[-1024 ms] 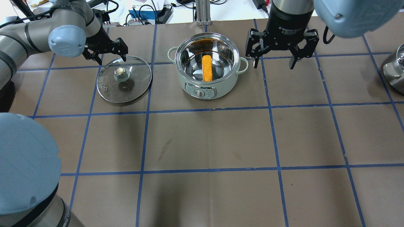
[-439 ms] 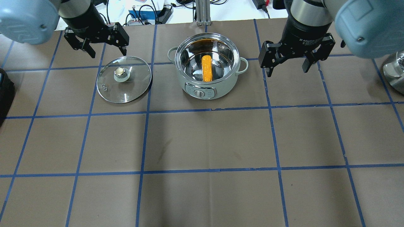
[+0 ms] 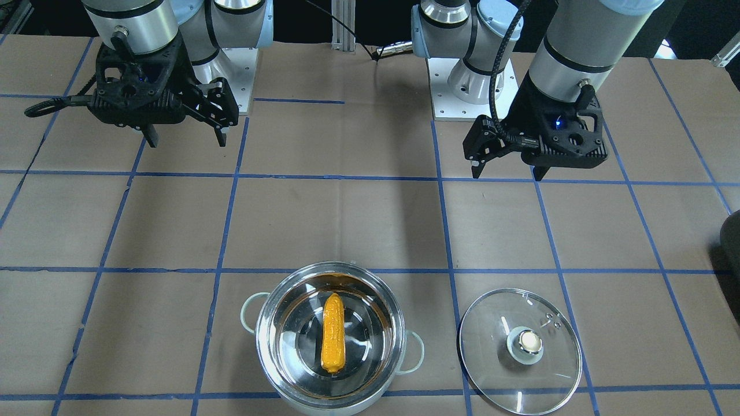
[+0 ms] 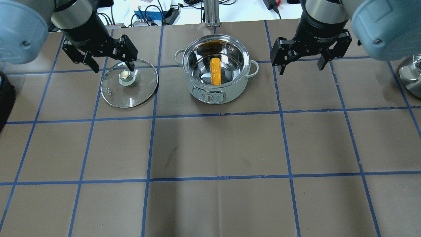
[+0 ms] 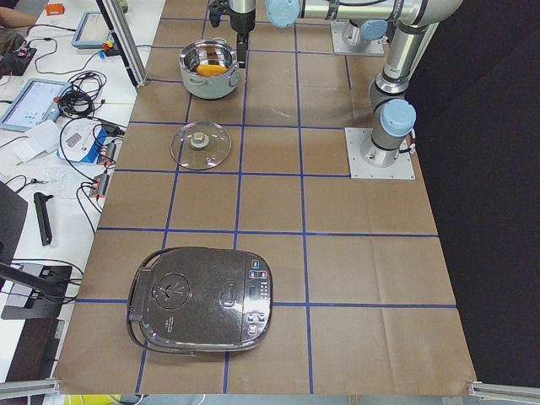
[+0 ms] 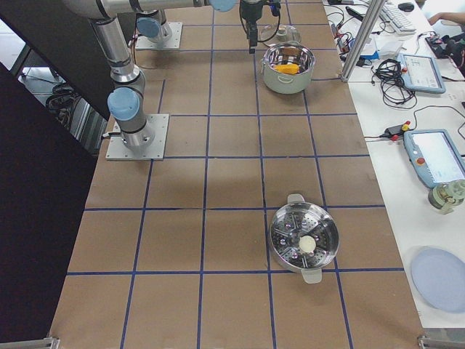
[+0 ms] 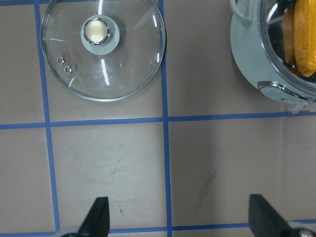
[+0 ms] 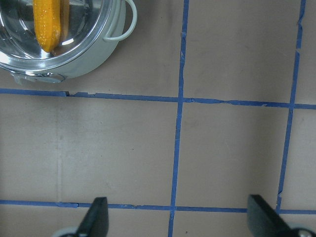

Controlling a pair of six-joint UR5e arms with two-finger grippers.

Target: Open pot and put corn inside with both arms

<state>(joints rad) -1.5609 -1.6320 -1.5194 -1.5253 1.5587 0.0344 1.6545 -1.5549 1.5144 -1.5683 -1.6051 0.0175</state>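
The steel pot (image 4: pixel 210 93) stands open at the far middle of the table. The yellow-orange corn (image 4: pixel 215 71) lies inside it on the bottom; both also show in the front view, pot (image 3: pixel 263 329) and corn (image 3: pixel 333 341). The glass lid (image 4: pixel 138 93) lies flat on the table left of the pot, knob up, and shows in the front view (image 3: pixel 491 346). My left gripper (image 4: pixel 113 64) is open and empty, raised over bare table on the near side of the lid. My right gripper (image 4: pixel 301 67) is open and empty, raised to the right of the pot. Both wrist views show spread fingers over bare table.
A dark rice cooker (image 5: pixel 202 299) sits at the table's left end. A steamer pot (image 6: pixel 304 240) stands at the right end and shows at the overhead view's right edge (image 4: pixel 411 75). Cables and tablets lie beyond the far edge.
The left arm has risen, and its gripper points straight down by the lid. The right gripper has moved a little right, away from the pot. Pot, corn and lid have not moved.
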